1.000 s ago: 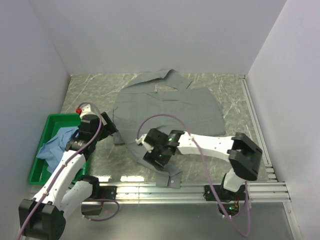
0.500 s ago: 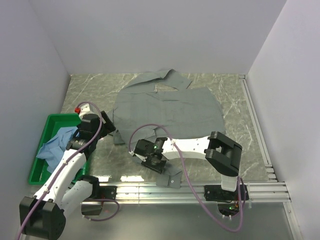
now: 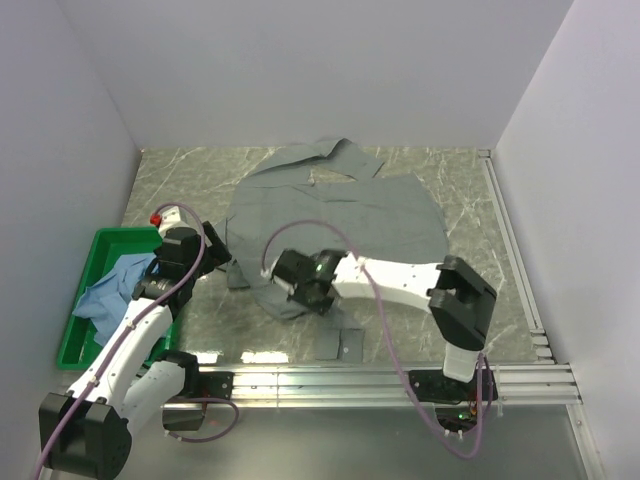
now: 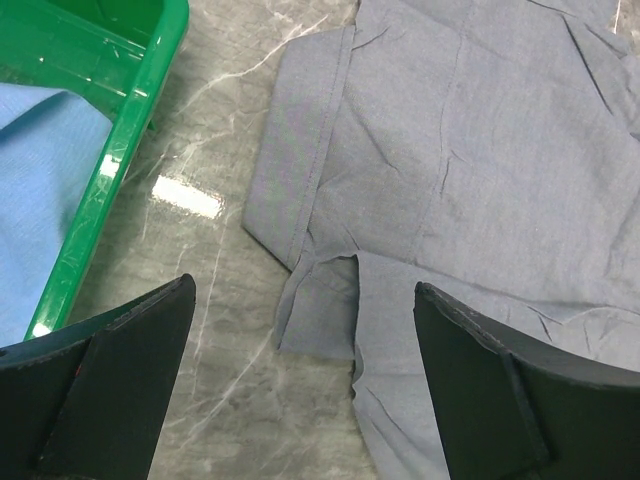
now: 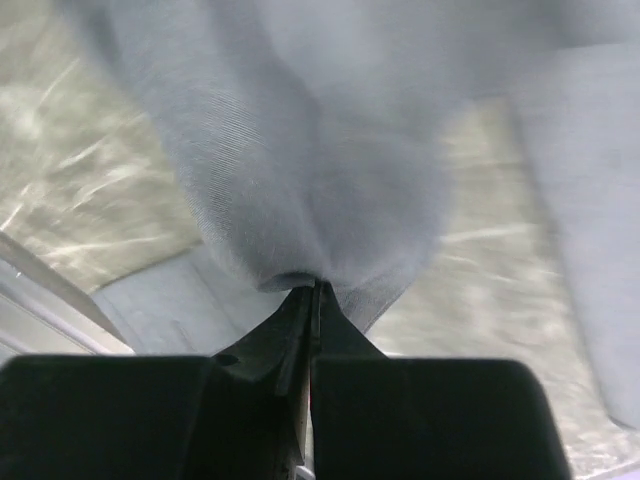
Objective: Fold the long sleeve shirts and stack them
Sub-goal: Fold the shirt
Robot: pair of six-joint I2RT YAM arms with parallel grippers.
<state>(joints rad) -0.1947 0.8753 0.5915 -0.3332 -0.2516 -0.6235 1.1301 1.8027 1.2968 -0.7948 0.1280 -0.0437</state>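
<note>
Only just begun. In the middle of the table (image 3: 180,180), the grey-green shirt (image 3: 335,200), spread out flat with its collar at the left side and no fold made in it yet. At its near edge, the right gripper (image 5: 312,292), fingers squeezed tight together on a bunch of that shirt's cloth. Close to the shirt's left edge, the left gripper (image 4: 302,300), fingers wide apart, holding nothing, hanging over a corner of the cloth. Over on the left, the green bin (image 3: 120,236), with the light blue shirt (image 3: 110,290) in a crumpled heap inside. Left to do, by the look of it: fold the grey-green shirt, take out the blue one, fold that too, then put one on top of the other.
</note>
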